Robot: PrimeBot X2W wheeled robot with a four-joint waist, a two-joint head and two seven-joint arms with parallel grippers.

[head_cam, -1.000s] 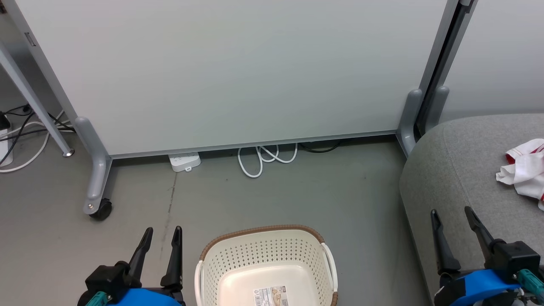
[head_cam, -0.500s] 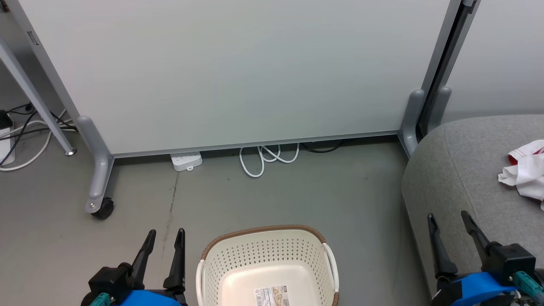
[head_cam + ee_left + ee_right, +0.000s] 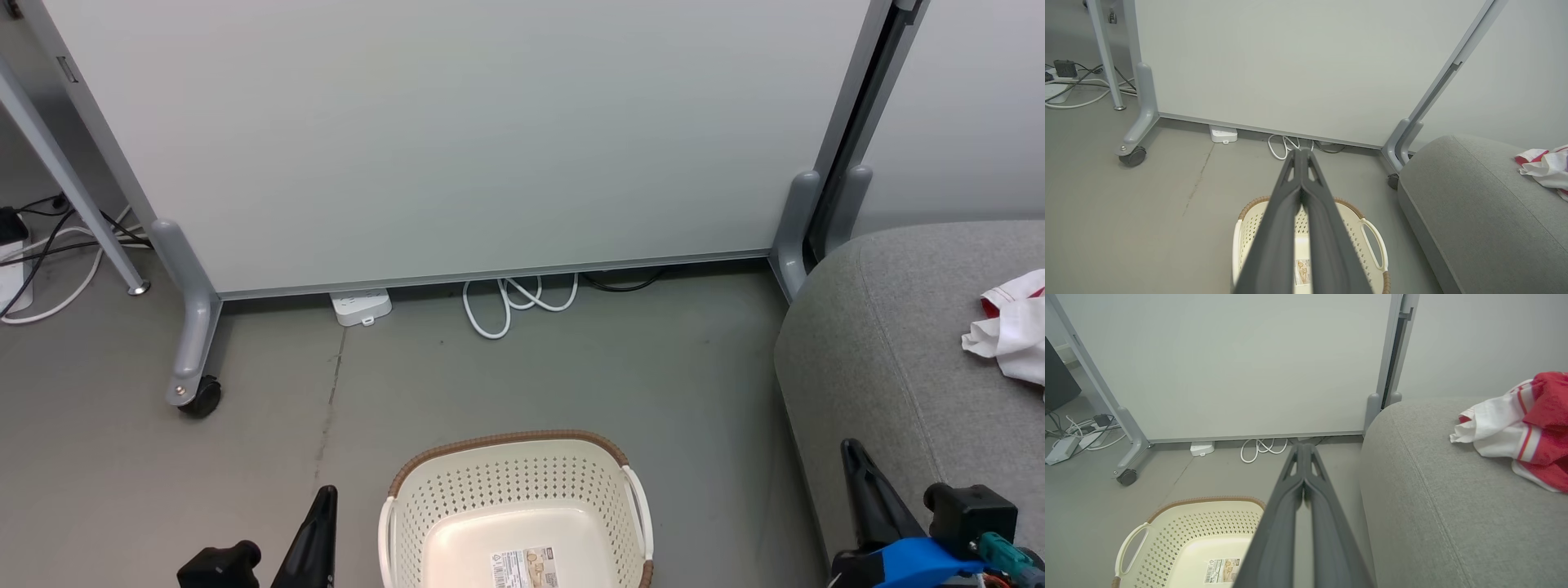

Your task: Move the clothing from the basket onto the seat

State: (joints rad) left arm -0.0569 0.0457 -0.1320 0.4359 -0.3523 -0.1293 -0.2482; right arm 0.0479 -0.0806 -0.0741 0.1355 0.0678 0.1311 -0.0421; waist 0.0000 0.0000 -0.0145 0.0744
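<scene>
Far left of the floor (image 3: 653, 376): a tangle of black and white cables (image 3: 49, 269) past a slanted grey leg (image 3: 73, 171). Next, the partition panel (image 3: 457, 139), big and pale, standing on a grey foot with a black caster (image 3: 200, 398).

My left gripper (image 3: 1300, 153) sits low over the floor, just left of the basket. Left wrist view: both fingers pressed tip to tip, clenched on nothing. They point over the basket toward the panel's bottom edge.

Under that edge lie a white power strip (image 3: 360, 307) and, to its right, a looped white cord (image 3: 510, 302).

The basket (image 3: 506, 482) stands upright on the floor between my two grippers, apart from the seat. Brown rim, perforated cream walls, white side handles. Its bottom lies in plain sight with the printed label (image 3: 524, 566) on it.

A second grey foot (image 3: 796, 229) stands at the panel's right end, close to the seat's far left corner.

My right gripper (image 3: 1303, 447) is low by the seat's left edge. Right wrist view: fingers shut together at the tips, gripping nothing, running along the gap between basket and seat.

The seat (image 3: 890, 343): grey woven cushion, rounded left edge, one seam running along the top.

The clothing (image 3: 1515, 428) lies crumpled on the seat's top, well in from the left edge: red fabric with white panels and thin stripes. Well apart from both grippers.
</scene>
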